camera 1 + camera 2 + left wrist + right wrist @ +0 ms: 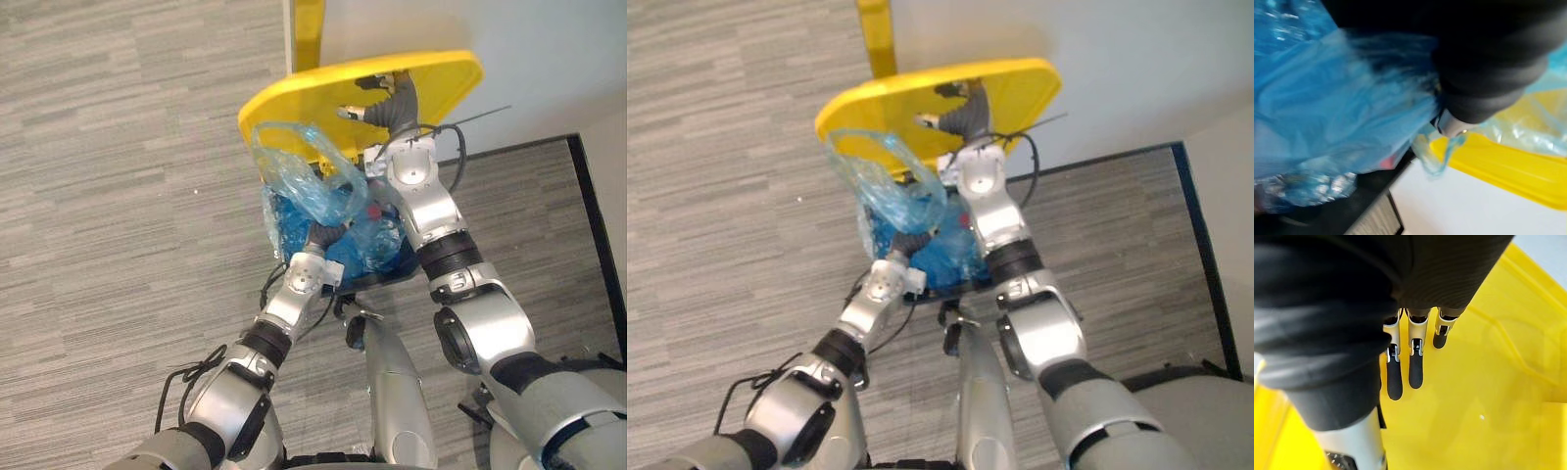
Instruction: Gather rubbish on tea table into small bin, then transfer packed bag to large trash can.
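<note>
Our right hand [1415,367] lays straight fingers against the raised yellow lid [431,83]. Our left hand [326,235] is buried in the blue bag [304,186]; we cannot tell its grip.

Left hand [324,238] is sunk into the blue bag [299,176], so its grip is unreadable. The left wrist view is motion-blurred, with the bag smeared across it and the dark cover blocking the hand. A red item [373,210] inside the bag is too small to identify, and the other contents are a blur through the plastic. The large trash can [397,266] is mostly covered by the bag and both arms, with a dark blue edge peeking out. The yellow lid [446,78] is cropped on most sides in the right wrist view. The right hand [1395,377] thumb shows its silver tip past its cover. The yellow upright [309,29] is cut off by the top edge.
</note>
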{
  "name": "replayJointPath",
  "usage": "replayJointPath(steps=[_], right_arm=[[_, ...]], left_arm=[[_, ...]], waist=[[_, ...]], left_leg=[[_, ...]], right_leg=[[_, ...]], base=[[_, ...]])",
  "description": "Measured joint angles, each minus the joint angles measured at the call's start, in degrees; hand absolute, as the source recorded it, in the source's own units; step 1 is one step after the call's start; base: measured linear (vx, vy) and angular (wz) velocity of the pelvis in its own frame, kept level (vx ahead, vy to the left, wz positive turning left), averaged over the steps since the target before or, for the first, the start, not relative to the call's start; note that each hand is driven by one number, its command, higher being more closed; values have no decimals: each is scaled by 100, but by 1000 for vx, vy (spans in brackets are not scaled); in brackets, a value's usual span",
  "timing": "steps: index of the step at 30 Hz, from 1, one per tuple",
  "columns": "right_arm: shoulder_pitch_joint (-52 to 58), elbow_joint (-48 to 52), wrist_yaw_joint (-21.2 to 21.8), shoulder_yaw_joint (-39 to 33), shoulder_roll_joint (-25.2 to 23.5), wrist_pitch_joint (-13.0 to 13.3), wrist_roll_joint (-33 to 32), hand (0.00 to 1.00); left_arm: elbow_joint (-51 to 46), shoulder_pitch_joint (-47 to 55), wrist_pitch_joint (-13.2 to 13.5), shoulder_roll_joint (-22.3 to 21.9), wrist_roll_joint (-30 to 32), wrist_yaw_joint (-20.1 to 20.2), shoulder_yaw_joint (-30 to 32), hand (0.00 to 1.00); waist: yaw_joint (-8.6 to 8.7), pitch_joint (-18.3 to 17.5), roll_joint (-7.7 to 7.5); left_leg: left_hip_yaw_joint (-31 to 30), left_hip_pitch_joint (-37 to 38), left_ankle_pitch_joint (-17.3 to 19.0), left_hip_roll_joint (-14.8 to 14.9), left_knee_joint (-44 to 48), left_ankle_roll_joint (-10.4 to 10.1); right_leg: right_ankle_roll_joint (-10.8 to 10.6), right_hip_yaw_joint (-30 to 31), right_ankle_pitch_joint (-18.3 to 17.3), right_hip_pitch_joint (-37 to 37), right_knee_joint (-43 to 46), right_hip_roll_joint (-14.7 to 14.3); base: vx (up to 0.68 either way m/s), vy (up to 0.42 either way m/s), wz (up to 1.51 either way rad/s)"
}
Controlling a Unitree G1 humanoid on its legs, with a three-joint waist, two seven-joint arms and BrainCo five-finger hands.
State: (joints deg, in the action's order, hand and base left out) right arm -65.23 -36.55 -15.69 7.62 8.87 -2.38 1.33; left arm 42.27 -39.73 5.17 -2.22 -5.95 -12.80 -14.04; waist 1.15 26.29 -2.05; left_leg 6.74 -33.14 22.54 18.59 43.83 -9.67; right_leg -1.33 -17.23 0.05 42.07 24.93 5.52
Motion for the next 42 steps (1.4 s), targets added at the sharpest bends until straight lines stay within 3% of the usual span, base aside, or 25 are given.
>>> replayJointPath(steps=[7, 19, 26, 28, 31, 42], right_arm=[[-88, 85, 64, 190, -10, 101, -170, 0], [-167, 135, 259, 392, -48, 237, -258, 0], [99, 136, 388, 439, -233, 233, -234, 0], [431, 172, 409, 437, -230, 233, -132, 0], [847, 220, 441, 404, -238, 245, -108, 0], [2380, 227, 554, -222, -416, 246, 316, 0]], left_arm=[[447, -180, -312, 14, 725, -98, 416, 0], [451, -248, -334, -34, 1151, -81, 397, 0], [420, -156, -333, -29, 1016, -60, 265, 0], [150, 47, -312, -20, 903, -59, 132, 0], [-164, 328, -260, -13, 680, -52, 18, 0], [-1331, 1682, -42, 531, 283, 204, -148, 0]], waist=[[46, 9, -18], [73, 9, -18], [40, 8, -15], [15, -2, -10], [-66, -35, -13], [-331, -281, 46]], left_leg=[[-102, -294, 41, 83, 147, -26], [-106, -270, 87, 96, 189, -26], [-137, -35, 67, 47, 176, -60], [-152, 215, 68, -13, 64, -46], [-180, 451, 21, -127, -170, 7], [-376, 1184, -353, -305, -889, -152]], right_leg=[[39, -67, 24, 190, 2, -69], [53, -50, -3, 213, 156, -53], [18, -68, -38, -29, 214, 0], [81, -85, -130, -247, 230, 56], [13, -131, -236, -457, 219, 165], [-11, -410, -555, -1069, 393, 394]], base=[[-17, -7, -1], [-8, -1, 0], [-39, 2, 5], [-24, 3, 18], [-20, -11, 20], [35, -29, 21]])
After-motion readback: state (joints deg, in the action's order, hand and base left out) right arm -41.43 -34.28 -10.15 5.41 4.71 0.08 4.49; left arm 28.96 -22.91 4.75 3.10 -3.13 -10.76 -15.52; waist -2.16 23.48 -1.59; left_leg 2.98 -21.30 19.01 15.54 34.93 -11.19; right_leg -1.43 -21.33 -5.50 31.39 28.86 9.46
